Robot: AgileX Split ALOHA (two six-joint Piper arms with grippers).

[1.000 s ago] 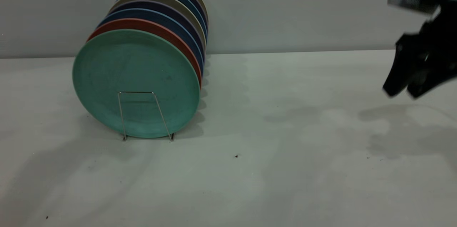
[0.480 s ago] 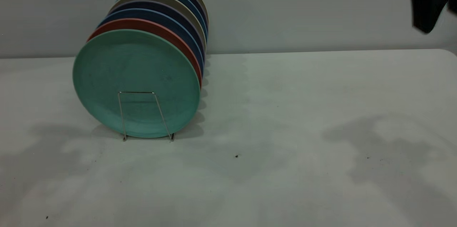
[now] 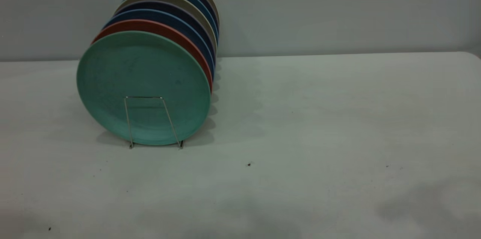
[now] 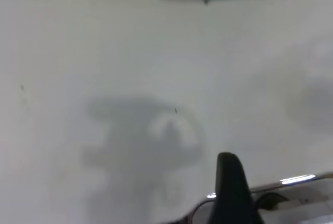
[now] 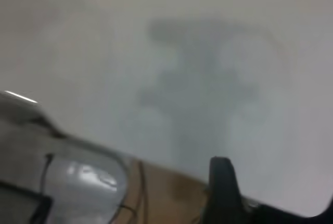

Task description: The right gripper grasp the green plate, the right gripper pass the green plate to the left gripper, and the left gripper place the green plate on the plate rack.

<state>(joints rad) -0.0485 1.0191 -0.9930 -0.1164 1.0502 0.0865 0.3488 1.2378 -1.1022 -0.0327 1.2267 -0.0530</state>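
The green plate was seen standing upright at the near end of the plate rack, left on the worktop, apart from the left gripper, whose jaws' opening could not be told.

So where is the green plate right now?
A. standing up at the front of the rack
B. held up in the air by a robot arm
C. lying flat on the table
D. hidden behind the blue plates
A: the green plate stands on edge at the front of the plate rack, with the salmon plate right behind it.
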